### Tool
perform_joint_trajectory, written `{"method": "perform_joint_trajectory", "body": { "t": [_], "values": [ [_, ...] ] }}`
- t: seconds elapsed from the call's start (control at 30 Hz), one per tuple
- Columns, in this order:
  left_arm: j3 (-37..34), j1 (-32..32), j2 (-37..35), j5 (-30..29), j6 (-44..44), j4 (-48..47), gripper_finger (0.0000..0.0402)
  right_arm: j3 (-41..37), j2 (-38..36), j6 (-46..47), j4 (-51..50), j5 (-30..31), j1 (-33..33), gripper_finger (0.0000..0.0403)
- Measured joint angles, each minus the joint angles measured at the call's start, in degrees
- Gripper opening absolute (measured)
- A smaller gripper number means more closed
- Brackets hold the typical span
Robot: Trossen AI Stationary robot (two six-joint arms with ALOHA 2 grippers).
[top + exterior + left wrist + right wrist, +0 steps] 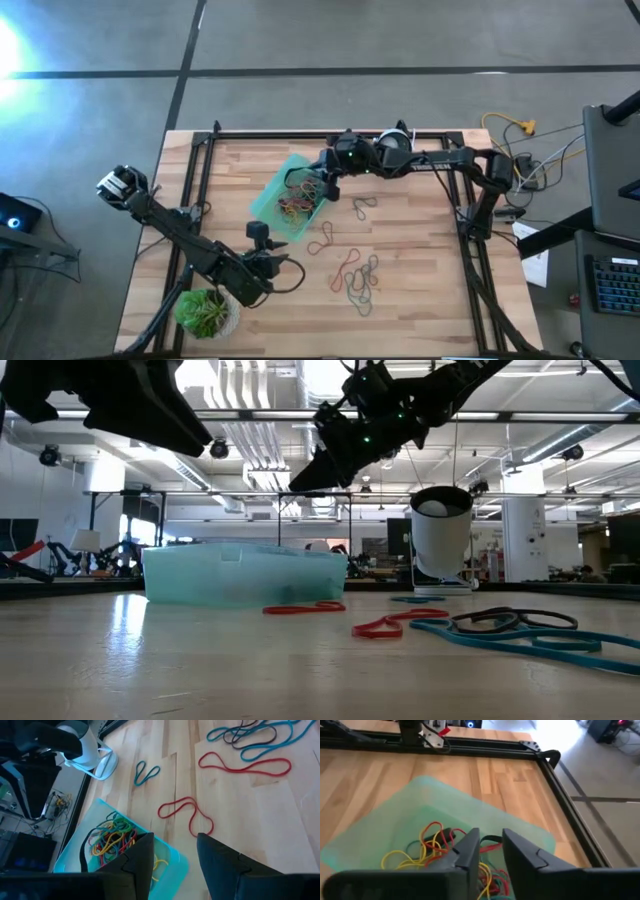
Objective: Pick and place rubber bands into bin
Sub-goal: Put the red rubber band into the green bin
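The teal bin lies on the wooden table left of centre, with a tangle of red, yellow and green rubber bands inside. My right gripper hangs above the bin's far right part, its fingers a narrow gap apart. A dark band on the pile shows through that gap. More bands lie flat on the table: red ones and teal and dark ones. My left gripper hovers open above the table by the bin's near corner, with nothing between its fingers.
A potted green plant stands at the near left by the left arm. A white-and-black round device stands at the far edge. Black frame rails border the table. Yellow cables lie off its right side.
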Motion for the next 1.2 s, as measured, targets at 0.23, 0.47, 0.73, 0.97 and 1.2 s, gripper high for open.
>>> {"method": "perform_joint_trajectory", "body": {
  "t": [0.23,0.47,0.73,0.97,1.2],
  "values": [
    [0.0,0.0,0.0,0.0,0.0,0.3,0.0135,0.1,-0.6,-1.0,-7.1,-3.9,0.0,0.0138],
    [-0.1,0.0,0.1,0.0,0.0,1.8,0.0135,0.0,-2.0,-2.6,-23.7,-11.8,0.8,0.0155],
    [-3.3,0.4,0.1,6.6,7.8,15.6,0.0135,-0.9,-2.3,-2.9,-32.1,-14.2,6.6,0.0143],
    [-4.5,2.6,0.2,13.9,13.1,22.7,0.0135,-4.2,-4.4,-2.6,-31.7,-14.2,12.9,0.0129],
    [-3.8,6.7,4.7,20.9,15.1,26.3,0.0135,-9.3,-5.0,0.8,-28.4,-14.1,18.0,0.0116]
  ]
}}
